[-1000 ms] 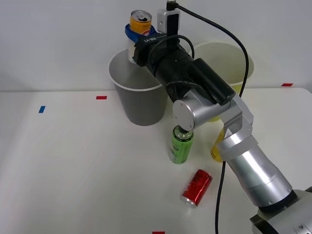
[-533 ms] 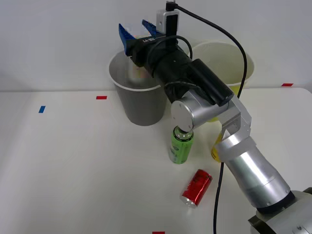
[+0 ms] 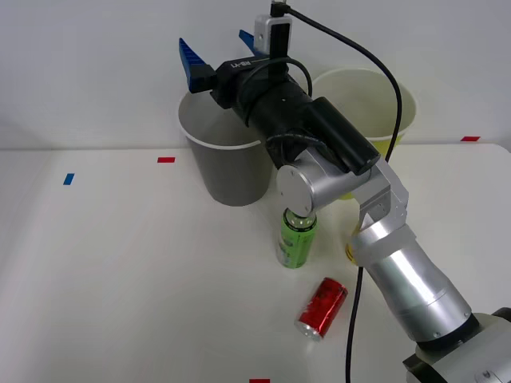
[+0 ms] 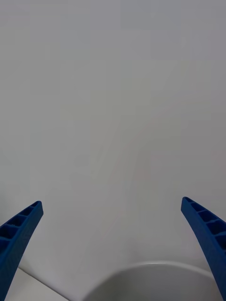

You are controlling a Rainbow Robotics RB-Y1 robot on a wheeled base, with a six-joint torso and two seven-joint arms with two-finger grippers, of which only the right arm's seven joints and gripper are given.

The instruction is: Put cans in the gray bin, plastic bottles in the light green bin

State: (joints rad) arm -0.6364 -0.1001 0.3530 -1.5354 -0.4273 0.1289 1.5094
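Note:
My right gripper (image 3: pixel 217 48) hangs open and empty just above the gray bin (image 3: pixel 227 175), which stands at the back of the table. In the right wrist view the gripper (image 4: pixel 112 202) has its blue fingers (image 4: pixel 19 230) spread wide over the gray bin's rim (image 4: pixel 150 270). The light green bin (image 3: pixel 393 96) stands to the right of the gray one, partly behind my arm. A green plastic bottle (image 3: pixel 295 239) with a black cap stands upright under my elbow. A yellow bottle (image 3: pixel 350 253) peeks out from behind the forearm. A red can (image 3: pixel 322 307) lies on its side near the front.
The white table (image 3: pixel 120 263) carries small tape marks: red ones (image 3: pixel 166 159) near the back and a blue one (image 3: pixel 69 179) at the left. My arm and its black cable (image 3: pixel 355 319) cross above the bottles. A plain wall stands behind the bins.
One second ago my gripper held an orange-gold can over the gray bin. It opened, the can dropped into the bin, and the fingers have since spread wider.

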